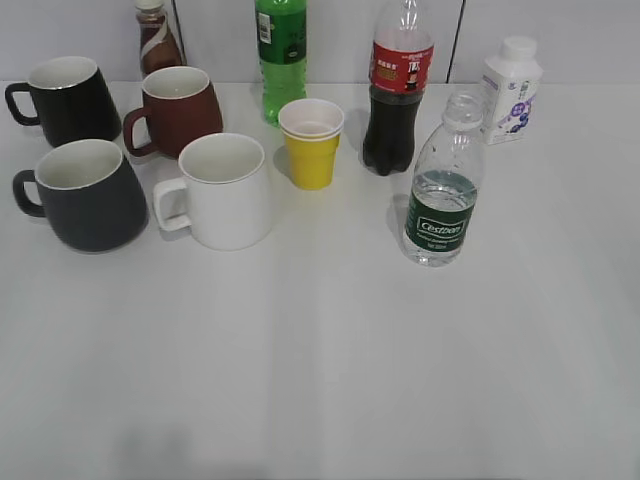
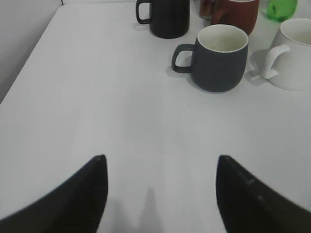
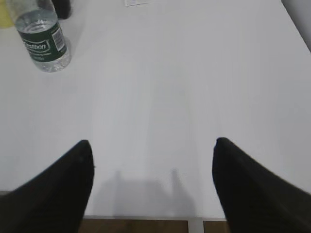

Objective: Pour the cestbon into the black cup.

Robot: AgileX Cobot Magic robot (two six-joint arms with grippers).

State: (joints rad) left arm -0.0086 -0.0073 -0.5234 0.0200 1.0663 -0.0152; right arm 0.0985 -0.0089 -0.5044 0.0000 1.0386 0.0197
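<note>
Nothing is poured yet: the cestbon (image 1: 441,195) stands uncapped on the worktop (image 1: 330,360), well right of the black cup (image 1: 85,195), both grippers' jaws released and grasping nothing.

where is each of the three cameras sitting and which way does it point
Exterior: raised in front, looking down at a slant over the table; no robot parts.
Left wrist: low, facing the dark grey mug; open left gripper at bottom.
Right wrist: low, facing the water bottle; open right gripper at bottom.
Shared: exterior shows both mug and bottle.
</note>
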